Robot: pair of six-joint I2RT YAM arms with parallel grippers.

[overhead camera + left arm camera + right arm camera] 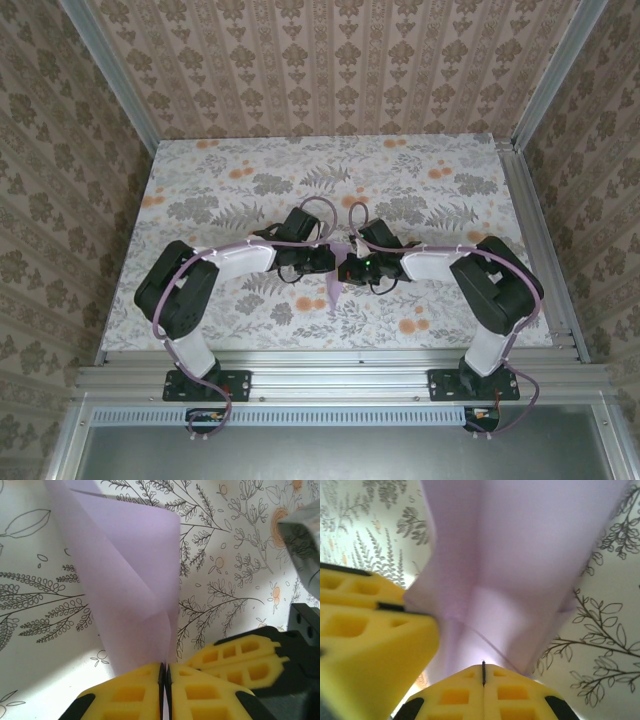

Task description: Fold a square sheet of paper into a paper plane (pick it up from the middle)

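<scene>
1. You have one sheet of paper in the scene. It is pale lilac, creased into overlapping flaps, and not lying flat.
2. Location: the sheet sits over the middle of the table, in the narrow space where your two arms meet head-on. From above it reads as a small lilac sliver between the two wrists, pointing toward the near edge.
3. Left tool: the two yellow fingers are pressed together with no gap. The lower end of the sheet runs into the seam between them, so you have it pinched there. From the tips the sheet rises away and curls over to the right.
4. Right tool: the fingers are likewise closed down to a thin dark line. The sheet comes down to that line and seems to be caught in it. The paper sits so close to the lens that it is blurred, so the exact grip point is hard to read.
5. The tools are just beside each other. Each wrist view catches a yellow finger of the other tool at its side, next to the sheet.
6. Count: one sheet and two tools, both closed on that same sheet.
</scene>
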